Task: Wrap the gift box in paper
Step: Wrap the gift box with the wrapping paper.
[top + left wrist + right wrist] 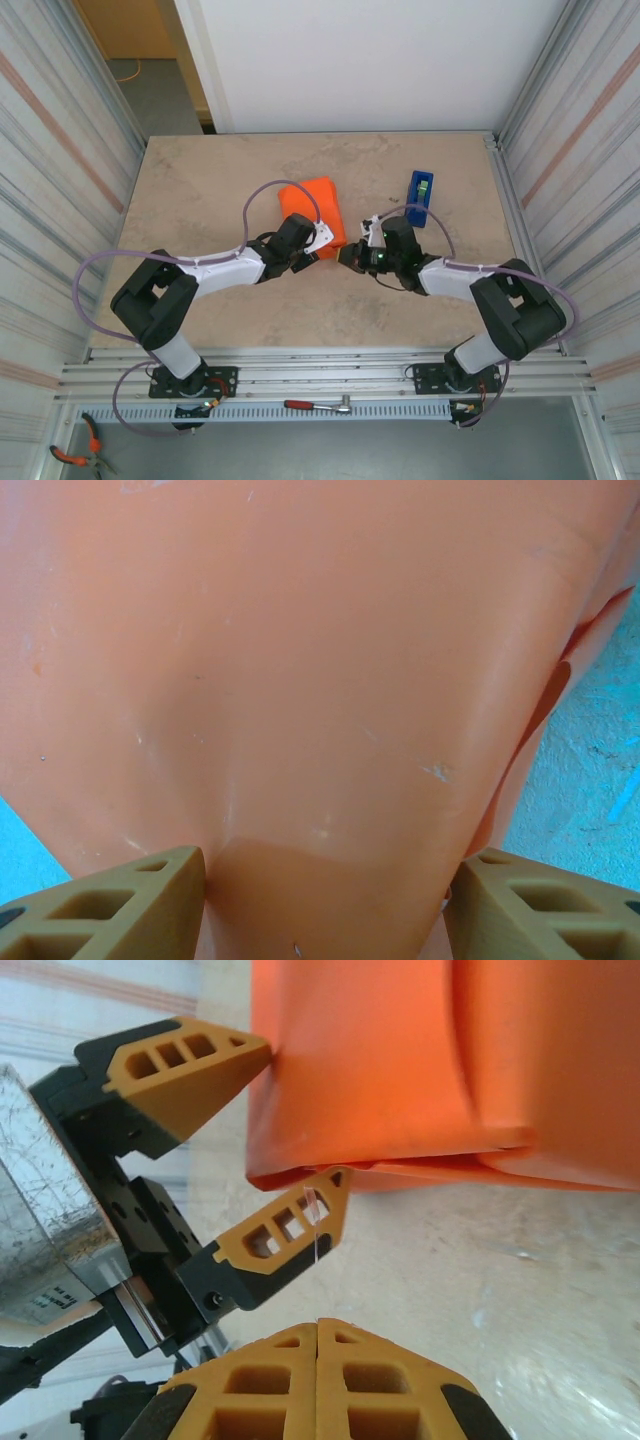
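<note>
Right gripper [317, 1332]: nearest the lens in its own wrist view. Fingertips pressed flat together, nothing I can make out between them. It sits just beside the parcel's near corner, not touching it.

Table [200, 180]: bare tan top. The parcel lies about mid-table.

Paper [315, 205]: orange sheet folded over into a boxy bundle, with a layered seam along its underside edge. This is the landmark for everything else here.

Gift box: hidden. Judging by the squared shape of the bundle, it is inside the fold.

Left gripper [320, 240]: at the parcel's near edge. Its jaws stand apart with the wrapped corner between them. One finger [190, 1070] touches the paper's side and the other is tucked under the lower edge, but it is not yet clamped on the paper.

Tape dispenser [420, 188]: blue, upright, well apart from the parcel on its right.

Fine clear strand [316, 1222]: runs from the right fingertips toward the left arm's lower finger. It may be tape; I cannot tell.

Risks:
- The left fingers are against the folded paper, so a tug could tear it or pull the flap open.
- If the strand is tape, it could stick to the left finger rather than the seam.
- The two grippers are close together, so a careless approach could knock the paper loose.
</note>
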Robot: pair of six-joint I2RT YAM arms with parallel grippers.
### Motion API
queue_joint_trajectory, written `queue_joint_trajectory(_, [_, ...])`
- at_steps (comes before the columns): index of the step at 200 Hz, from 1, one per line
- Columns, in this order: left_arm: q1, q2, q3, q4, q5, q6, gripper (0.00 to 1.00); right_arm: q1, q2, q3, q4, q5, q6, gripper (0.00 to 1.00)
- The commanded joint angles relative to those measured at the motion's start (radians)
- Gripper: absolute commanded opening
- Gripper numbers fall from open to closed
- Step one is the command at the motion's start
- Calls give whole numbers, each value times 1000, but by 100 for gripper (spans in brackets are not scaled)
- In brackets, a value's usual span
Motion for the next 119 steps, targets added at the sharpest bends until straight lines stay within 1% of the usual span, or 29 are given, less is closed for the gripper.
queue_joint_trajectory(1, [-13,-23,-5,-60,9,-18,62,31,33,-14,118,60,-12,0])
queue_joint_trajectory(41, [-17,-23,-8,-58,8,-15,62,61,69,-13,174,96,-16,0])
queue_joint_trajectory(119, [-19,-24,-8,-60,4,-14,62,61,117,-2,220,145,0,0])
